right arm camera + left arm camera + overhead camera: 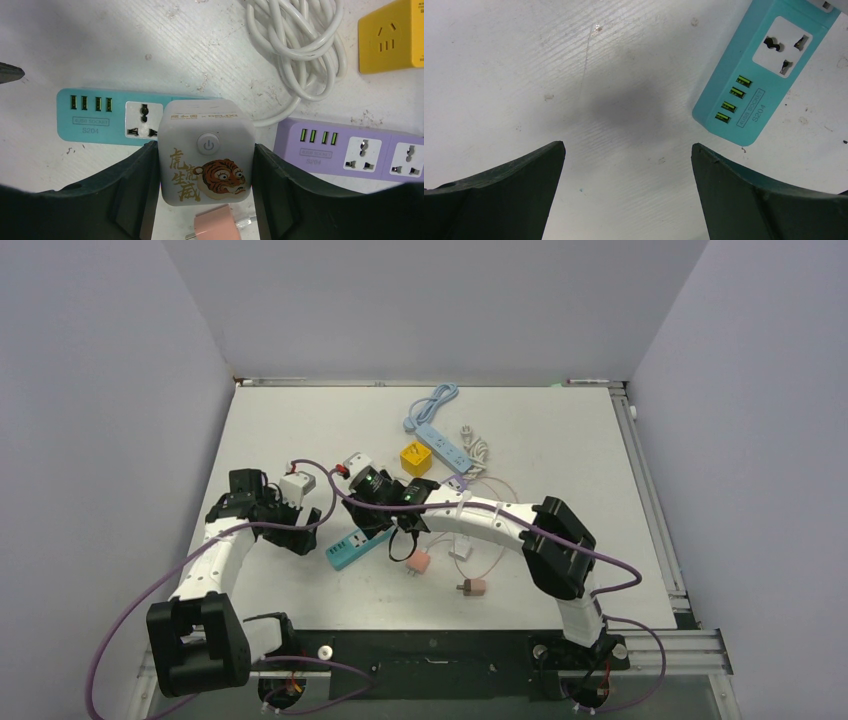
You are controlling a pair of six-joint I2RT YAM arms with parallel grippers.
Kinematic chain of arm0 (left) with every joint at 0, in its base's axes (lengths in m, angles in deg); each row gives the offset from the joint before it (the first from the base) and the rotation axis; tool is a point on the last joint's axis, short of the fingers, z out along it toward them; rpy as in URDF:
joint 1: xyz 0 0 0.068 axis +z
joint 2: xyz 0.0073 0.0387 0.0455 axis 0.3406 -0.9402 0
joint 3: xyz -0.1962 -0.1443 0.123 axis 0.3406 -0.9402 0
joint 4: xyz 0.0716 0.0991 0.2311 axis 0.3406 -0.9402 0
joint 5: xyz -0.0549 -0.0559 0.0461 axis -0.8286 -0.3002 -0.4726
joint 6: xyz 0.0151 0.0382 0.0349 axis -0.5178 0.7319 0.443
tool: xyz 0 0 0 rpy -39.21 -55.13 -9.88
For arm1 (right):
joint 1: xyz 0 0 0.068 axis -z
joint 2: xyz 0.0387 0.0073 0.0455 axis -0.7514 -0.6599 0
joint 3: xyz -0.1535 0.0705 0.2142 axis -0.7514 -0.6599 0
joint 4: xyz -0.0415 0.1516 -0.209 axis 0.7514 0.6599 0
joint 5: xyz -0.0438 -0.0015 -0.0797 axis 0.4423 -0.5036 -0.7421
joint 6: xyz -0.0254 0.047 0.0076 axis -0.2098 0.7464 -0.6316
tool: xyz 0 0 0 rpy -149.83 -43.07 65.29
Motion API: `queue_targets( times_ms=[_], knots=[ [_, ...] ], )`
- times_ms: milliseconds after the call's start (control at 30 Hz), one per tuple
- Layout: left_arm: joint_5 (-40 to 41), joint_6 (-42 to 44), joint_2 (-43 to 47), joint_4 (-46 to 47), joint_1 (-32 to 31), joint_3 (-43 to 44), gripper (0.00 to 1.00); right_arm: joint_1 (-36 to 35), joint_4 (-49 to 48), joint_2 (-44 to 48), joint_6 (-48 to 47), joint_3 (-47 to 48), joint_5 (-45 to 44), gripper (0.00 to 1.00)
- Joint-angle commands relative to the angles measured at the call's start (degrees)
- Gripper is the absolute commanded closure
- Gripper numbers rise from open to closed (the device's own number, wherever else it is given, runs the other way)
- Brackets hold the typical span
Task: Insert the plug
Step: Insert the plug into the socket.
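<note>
My right gripper (205,146) is shut on the plug (205,160), a white cube with a power button and a tiger picture. Its pads press on the cube's left and right sides. The cube hangs over the right part of the teal power strip (95,117) and covers part of its socket; whether its pins are in, I cannot tell. From above, the right gripper (375,490) stands just behind the teal strip (350,548). My left gripper (628,147) is open over bare table, with the USB end of the teal strip (754,75) up and to its right.
A purple power strip (350,150) lies right of the cube, with a yellow cube socket (395,37) and a coiled white cable (300,45) behind. A pink plug (215,227) lies under the gripper. A white adapter sits in front of the right arm and a blue strip (440,440) further back.
</note>
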Motion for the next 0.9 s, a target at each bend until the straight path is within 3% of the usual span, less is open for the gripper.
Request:
queue_targets(
  times_ms=[0,867],
  knots=[
    [-1.6,-0.1,1.1,1.2,0.3,1.5,0.04,-0.6,1.8,2.9,1.2,1.0,-4.5,0.95],
    [-1.7,0.4,2.7,1.8,0.2,1.0,0.04,-2.3,1.8,0.7,4.2,-0.2,-4.5,0.95]
  ],
)
